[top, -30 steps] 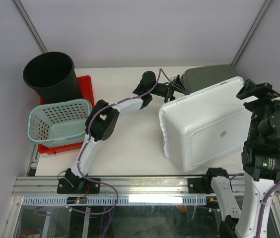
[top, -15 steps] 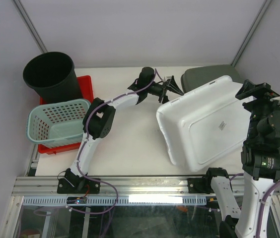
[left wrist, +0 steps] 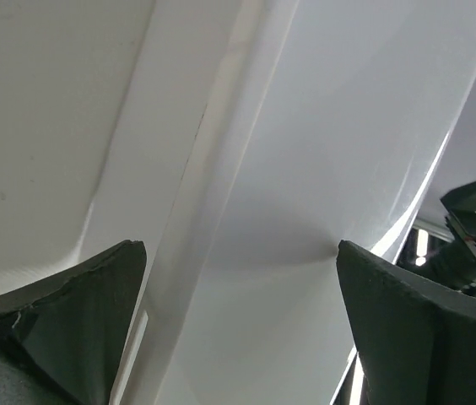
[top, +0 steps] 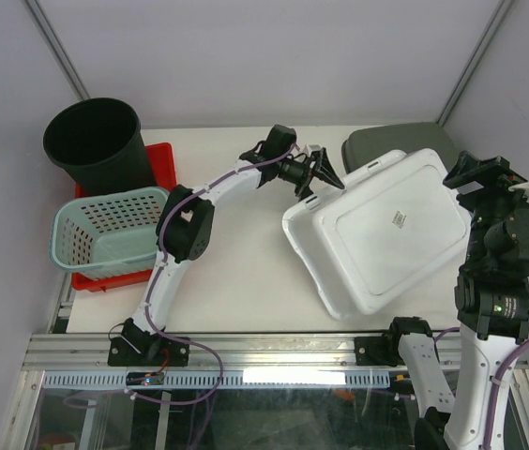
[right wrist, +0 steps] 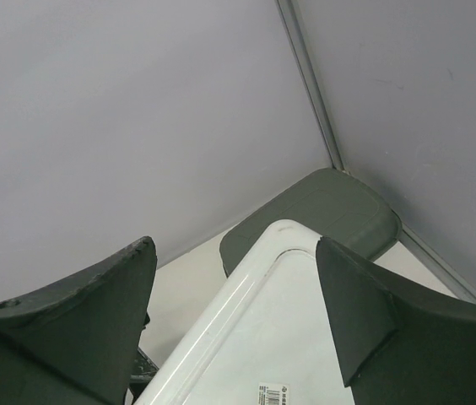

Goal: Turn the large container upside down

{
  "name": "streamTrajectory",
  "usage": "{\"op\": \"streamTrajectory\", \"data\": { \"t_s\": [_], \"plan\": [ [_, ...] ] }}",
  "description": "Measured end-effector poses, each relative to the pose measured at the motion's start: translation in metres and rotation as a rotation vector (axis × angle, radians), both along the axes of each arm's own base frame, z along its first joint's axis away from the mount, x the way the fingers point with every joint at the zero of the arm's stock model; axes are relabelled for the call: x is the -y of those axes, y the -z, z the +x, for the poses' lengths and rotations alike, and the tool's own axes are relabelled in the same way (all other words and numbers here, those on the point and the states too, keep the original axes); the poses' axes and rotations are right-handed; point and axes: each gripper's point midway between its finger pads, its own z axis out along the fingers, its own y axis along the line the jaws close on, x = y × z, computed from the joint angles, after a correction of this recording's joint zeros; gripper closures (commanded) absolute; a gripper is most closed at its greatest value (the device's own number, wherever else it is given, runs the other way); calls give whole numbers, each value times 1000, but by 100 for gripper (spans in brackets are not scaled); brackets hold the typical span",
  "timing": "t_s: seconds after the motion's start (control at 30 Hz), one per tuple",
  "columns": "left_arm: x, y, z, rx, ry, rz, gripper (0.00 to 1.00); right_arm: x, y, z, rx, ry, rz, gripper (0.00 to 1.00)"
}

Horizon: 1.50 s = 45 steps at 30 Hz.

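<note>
Large container (top: pixel 377 230) is lying base-up on the right of the worktop (top: pixel 246 267).
It is still tilted, its edge by the left pincer raised, so the flip isn't done yet. The left pincer (top: pixel 321 180) is hanging spread with the rim between its fingers, and the right pincer (right wrist: pixel 235 245) is hovering spread above.

A: Carrying surface?
B: A white table (top: pixel 246 272), matte, seen from above.
A: Lying directly on it?
B: One large container (top: pixel 377 239), white, bottom up, a small label showing on its base. It is still tilted, not fully flat.
A: Behind the large container?
B: A grey-green lid (top: pixel 398 138), flat, at the far corner, partly hidden by the container's far rim. Touching or not, cannot tell.
A: Left of the large container?
B: One red tray (top: pixel 161 167), well apart, against the table's left edge.
</note>
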Motion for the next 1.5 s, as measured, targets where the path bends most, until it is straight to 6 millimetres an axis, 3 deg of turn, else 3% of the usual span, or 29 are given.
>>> {"op": "streamTrajectory", "data": {
  "t_s": [0.2, 0.33, 0.47, 0.57, 0.7, 0.9, 1.07, 1.17, 1.27, 1.4, 1.5],
  "plan": [
    [-2, 8, 22, 169, -67, 127, 1, -3, 11, 5, -28, -18, 10, 20],
    [-17, 31, 38, 283, -125, 264, 1, -8, 26, 12, -67, -53, 18, 20],
    [-37, 59, 49, 355, -159, 417, 1, -16, 53, 18, -140, -99, 39, 20],
    [-51, 65, 57, 419, -184, 498, 1, -21, 75, 21, -219, -129, 53, 19],
    [-70, 48, 68, 546, -237, 580, 1, -25, 95, 19, -300, -150, 64, 19],
    [-96, -16, 86, 773, -360, 632, 1, -36, 118, 19, -390, -207, 87, 19],
    [-124, -75, 90, 937, -464, 650, 1, -41, 142, 40, -509, -249, 119, 18],
    [-142, -99, 74, 989, -490, 643, 1, -42, 147, 62, -574, -267, 141, 18],
    [-158, -104, 54, 1002, -494, 651, 1, -46, 154, 86, -621, -276, 151, 14],
    [-181, -80, 31, 999, -495, 782, 1, -64, 162, 118, -699, -298, 91, 11],
    [-182, -62, 9, 992, -450, 827, 1, -69, 155, 157, -746, -294, 20, 10]
  ]
}}
